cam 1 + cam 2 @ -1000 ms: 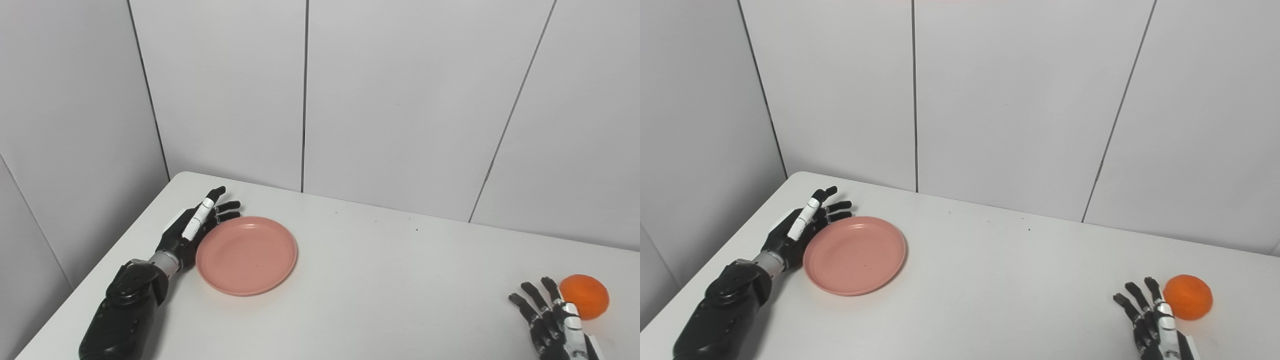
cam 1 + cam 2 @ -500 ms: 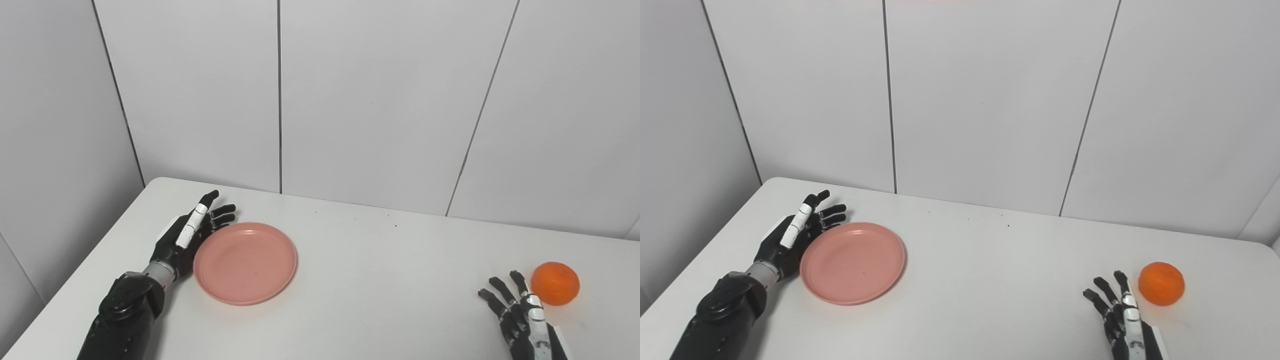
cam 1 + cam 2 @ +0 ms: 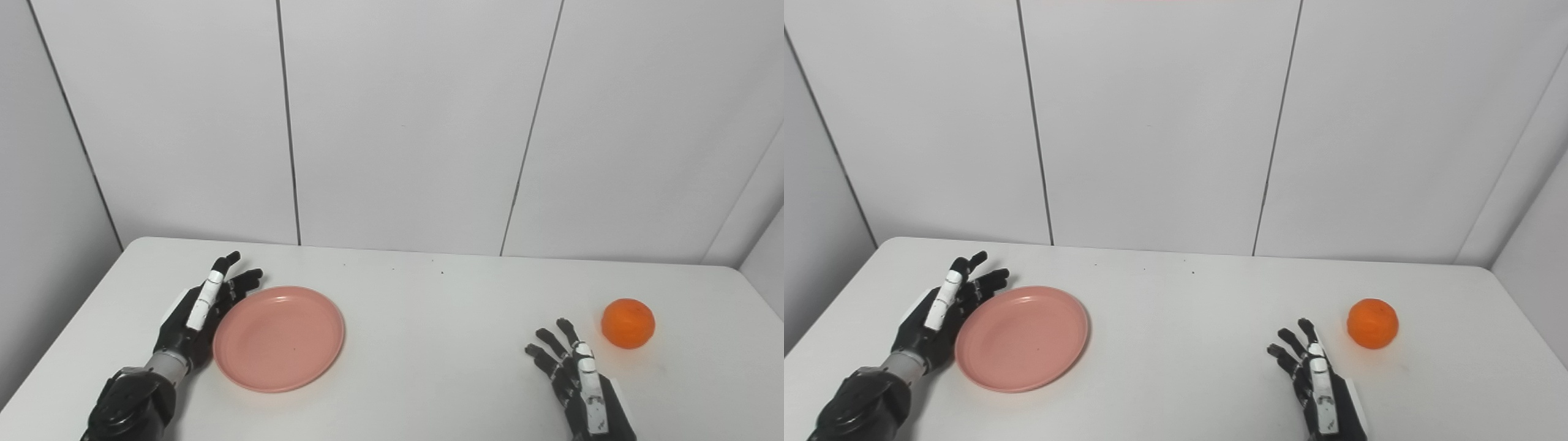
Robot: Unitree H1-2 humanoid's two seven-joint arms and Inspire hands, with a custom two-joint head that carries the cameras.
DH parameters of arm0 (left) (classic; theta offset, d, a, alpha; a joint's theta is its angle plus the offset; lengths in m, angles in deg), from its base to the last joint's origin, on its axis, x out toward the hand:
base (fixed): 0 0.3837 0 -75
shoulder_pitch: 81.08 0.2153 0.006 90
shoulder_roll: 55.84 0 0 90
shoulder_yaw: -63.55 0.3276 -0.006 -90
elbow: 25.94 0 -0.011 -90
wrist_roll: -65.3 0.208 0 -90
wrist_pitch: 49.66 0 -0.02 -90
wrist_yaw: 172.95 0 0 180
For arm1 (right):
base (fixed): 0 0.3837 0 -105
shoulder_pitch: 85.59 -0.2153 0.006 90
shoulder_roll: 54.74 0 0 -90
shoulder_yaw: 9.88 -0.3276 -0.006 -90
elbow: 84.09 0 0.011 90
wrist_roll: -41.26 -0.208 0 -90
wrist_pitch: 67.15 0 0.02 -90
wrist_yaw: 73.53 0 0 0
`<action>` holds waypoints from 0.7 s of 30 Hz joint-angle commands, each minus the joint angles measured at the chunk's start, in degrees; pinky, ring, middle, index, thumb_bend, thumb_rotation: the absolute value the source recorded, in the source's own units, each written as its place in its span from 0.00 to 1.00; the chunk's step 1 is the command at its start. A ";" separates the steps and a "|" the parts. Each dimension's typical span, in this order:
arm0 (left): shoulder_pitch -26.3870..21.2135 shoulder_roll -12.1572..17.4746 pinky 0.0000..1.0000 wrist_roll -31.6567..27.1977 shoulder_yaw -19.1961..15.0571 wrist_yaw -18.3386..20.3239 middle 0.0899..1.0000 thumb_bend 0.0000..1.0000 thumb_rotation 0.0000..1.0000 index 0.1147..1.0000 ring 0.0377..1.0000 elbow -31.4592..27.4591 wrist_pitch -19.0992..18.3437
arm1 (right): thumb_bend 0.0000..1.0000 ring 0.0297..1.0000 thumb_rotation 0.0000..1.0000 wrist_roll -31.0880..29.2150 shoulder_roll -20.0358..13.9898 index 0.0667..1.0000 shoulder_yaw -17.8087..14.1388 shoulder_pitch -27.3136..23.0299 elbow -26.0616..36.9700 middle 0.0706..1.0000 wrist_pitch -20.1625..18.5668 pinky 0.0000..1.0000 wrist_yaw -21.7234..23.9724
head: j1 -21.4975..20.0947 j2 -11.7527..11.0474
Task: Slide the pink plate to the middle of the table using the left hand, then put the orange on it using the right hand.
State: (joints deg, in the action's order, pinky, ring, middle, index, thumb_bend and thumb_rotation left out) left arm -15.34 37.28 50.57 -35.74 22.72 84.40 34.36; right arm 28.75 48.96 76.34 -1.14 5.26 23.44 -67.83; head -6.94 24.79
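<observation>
Left hand (image 3: 195,309) near left, fingers apart, holding nothing. Right hand (image 3: 579,383) near right, fingers spread, likewise holding nothing.

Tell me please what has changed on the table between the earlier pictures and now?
Mostly the camera turned to the right, so the whole scene shifted left in the picture. The left hand stays open against the left rim of the plate, and the plate shows no clear slide yet. The right hand stays open beside the orange, apart from it. Nothing was grasped or let go.
</observation>
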 commanded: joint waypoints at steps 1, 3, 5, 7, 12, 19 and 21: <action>-1.52 0.72 0.97 0.96 0.72 0.38 0.81 0.83 0.87 0.94 0.87 -2.49 2.41 | 0.68 0.80 0.94 0.28 0.37 0.95 0.30 -0.27 0.56 0.86 -0.35 0.91 -0.27 | 0.04 0.05; -1.37 0.22 0.98 1.77 1.23 -0.14 0.81 0.83 0.87 0.94 0.87 -3.09 2.58 | 0.69 0.80 0.94 0.38 0.51 0.95 0.41 -0.40 0.32 0.86 -0.22 0.91 -0.33 | -0.12 0.04; -1.14 -0.35 0.99 2.42 1.62 -0.77 0.82 0.82 0.87 0.94 0.88 -3.89 2.39 | 0.69 0.79 0.93 0.72 0.78 0.95 0.49 -0.40 0.42 0.86 -0.01 0.90 -0.69 | -0.65 -0.01; -1.01 -1.36 1.00 2.27 1.50 -1.61 0.82 0.81 0.87 0.94 0.87 -5.13 1.09 | 0.70 0.79 0.93 1.29 1.08 0.94 0.66 -0.30 0.65 0.84 0.15 0.89 -1.02 | -1.43 0.02; -1.99 -2.96 1.00 2.33 1.12 -3.40 0.86 0.80 0.88 0.95 0.89 -5.89 -0.64 | 0.73 0.78 0.92 2.65 2.01 0.94 1.23 -0.15 1.42 0.83 -0.41 0.88 -1.78 | -3.84 0.14; -3.91 -4.51 1.00 2.34 1.63 -4.27 0.89 0.87 0.84 0.95 0.92 -4.93 -0.49 | 0.74 0.79 0.91 3.32 2.80 0.94 1.90 -0.46 1.15 0.84 -0.28 0.90 -2.36 | -5.51 0.09; -4.25 -4.93 1.00 2.26 1.67 -4.42 0.89 0.87 0.84 0.94 0.91 -5.01 -0.55 | 0.74 0.79 0.91 3.21 2.89 0.94 2.01 -0.54 0.98 0.84 -0.16 0.90 -2.28 | -5.79 0.05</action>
State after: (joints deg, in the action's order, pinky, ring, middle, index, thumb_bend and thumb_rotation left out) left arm -16.60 32.50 53.14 -34.06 18.60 80.84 33.11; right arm 32.24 51.54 78.17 -1.21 5.61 23.45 -70.24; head -12.65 24.79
